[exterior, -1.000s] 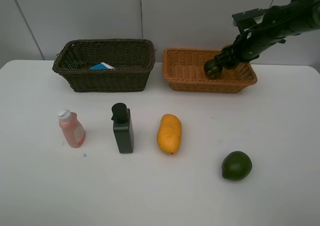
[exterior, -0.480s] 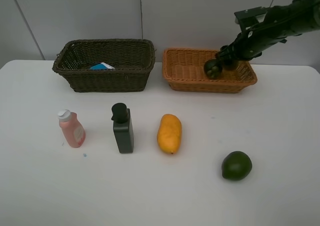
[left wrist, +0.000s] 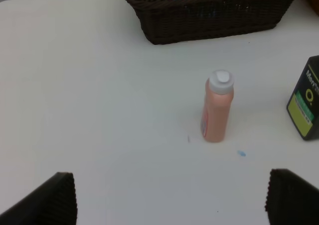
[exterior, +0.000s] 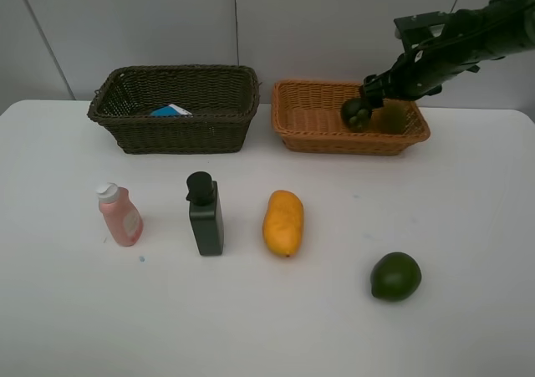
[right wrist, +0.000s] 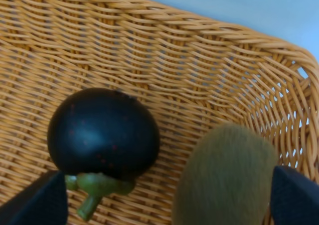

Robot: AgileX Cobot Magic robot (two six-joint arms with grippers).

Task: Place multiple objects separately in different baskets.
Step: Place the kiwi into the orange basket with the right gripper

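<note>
Mangosteen [right wrist: 102, 132] lies loose in the tan basket [exterior: 334, 141] beside the kiwi [right wrist: 227, 177], below the right gripper [right wrist: 164, 200], jaws wide apart; lime [exterior: 395, 276] sits nearest that arm.

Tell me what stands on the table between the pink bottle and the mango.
The black pump bottle stands upright between the pink bottle and the mango, touching neither; the exterior high view shows it.

Right claw [exterior: 373, 99] over orange basket [exterior: 318, 140], dark mangosteen [exterior: 354, 114] just beneath
</note>
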